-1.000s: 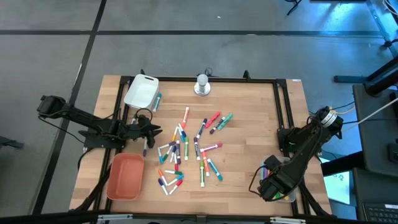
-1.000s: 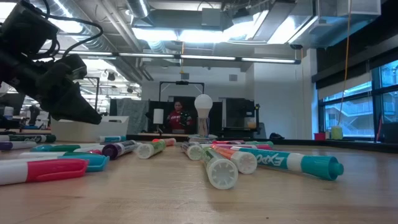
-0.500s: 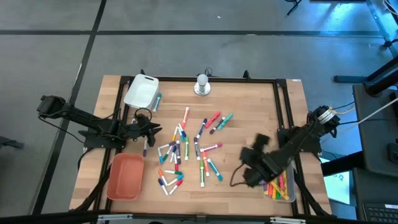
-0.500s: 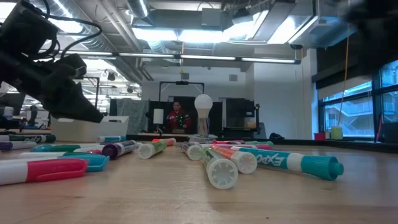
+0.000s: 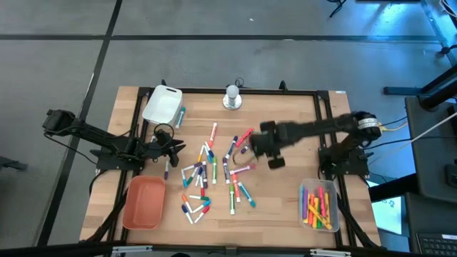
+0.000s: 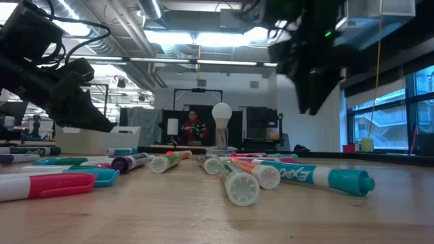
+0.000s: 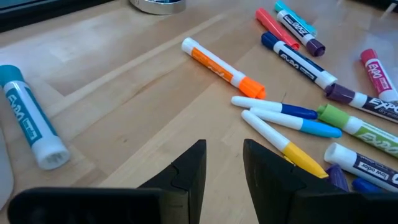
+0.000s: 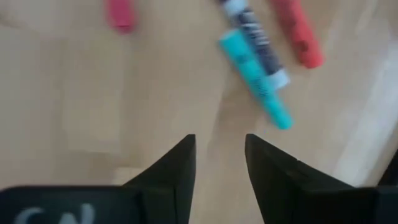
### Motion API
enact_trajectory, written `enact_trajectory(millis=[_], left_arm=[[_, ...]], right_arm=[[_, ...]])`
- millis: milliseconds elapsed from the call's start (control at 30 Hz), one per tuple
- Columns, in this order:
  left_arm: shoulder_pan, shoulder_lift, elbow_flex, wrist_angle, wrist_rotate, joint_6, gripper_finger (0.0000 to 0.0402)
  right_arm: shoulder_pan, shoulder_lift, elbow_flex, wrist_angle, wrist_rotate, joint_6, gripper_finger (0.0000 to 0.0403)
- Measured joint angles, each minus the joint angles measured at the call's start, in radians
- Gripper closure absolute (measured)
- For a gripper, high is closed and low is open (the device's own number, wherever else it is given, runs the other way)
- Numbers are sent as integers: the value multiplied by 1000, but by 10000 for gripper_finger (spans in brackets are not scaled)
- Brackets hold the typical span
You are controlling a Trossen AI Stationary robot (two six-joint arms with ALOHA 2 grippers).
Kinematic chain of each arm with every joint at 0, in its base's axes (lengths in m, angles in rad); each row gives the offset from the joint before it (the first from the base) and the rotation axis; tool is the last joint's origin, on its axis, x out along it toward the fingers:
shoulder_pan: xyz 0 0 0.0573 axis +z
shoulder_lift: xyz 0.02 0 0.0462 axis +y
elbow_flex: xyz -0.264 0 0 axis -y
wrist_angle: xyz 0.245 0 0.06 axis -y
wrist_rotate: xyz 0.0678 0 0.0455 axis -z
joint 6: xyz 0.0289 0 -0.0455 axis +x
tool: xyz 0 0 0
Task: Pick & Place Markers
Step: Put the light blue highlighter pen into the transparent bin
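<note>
The right gripper (image 5: 251,146) is smeared with motion blur overhead. Markers (image 8: 255,79) beneath it are blurred, several cut off at the edge.

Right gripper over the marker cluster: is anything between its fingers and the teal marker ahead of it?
Nothing visible. The right gripper has open, empty fingers, and bare wood lies between them and the teal marker. A dark-capped marker lies right beside the teal one, which could crowd the grasp.
</note>
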Motion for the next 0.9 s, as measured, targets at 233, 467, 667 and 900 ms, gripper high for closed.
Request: enact_trajectory(millis=[233,467,667,900], left_arm=[[0,0,0,-2,2,28,300],[0,0,0,-7,2,33,300],[0,0,0,-7,-9,47,300],[0,0,0,-7,-16,48,300]], right_arm=[[-245,0,0,178,-84,-202,270],[-358,46,0,196,-239,-316,270],[-369,150,0,185,-285,-289,256],[-364,247,0,205,-269,-330,191]])
